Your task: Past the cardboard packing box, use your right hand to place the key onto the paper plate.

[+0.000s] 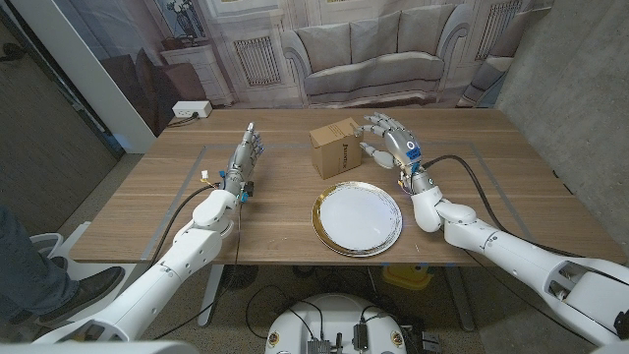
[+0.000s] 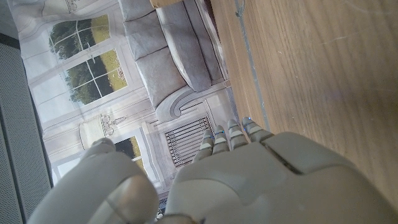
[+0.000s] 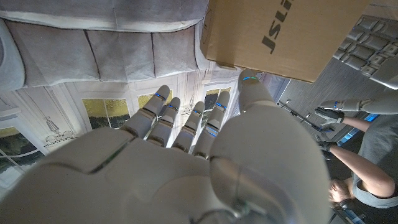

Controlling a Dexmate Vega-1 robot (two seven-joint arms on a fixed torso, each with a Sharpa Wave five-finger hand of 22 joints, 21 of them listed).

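Right hand (image 1: 389, 138) upper center beside cardboard box (image 1: 339, 147), fingers spread, released; left hand (image 1: 244, 157) left-center, released; paper plate (image 1: 358, 219) center.

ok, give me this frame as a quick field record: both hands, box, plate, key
left hand: raised over the table, left of the box, holds nothing, fingers straight
right hand: raised beside the cardboard box, fingers spread, nothing seen in it
paper plate: gold-rimmed, bare, near table edge, in front of the box
key: cannot be made out
table: wooden
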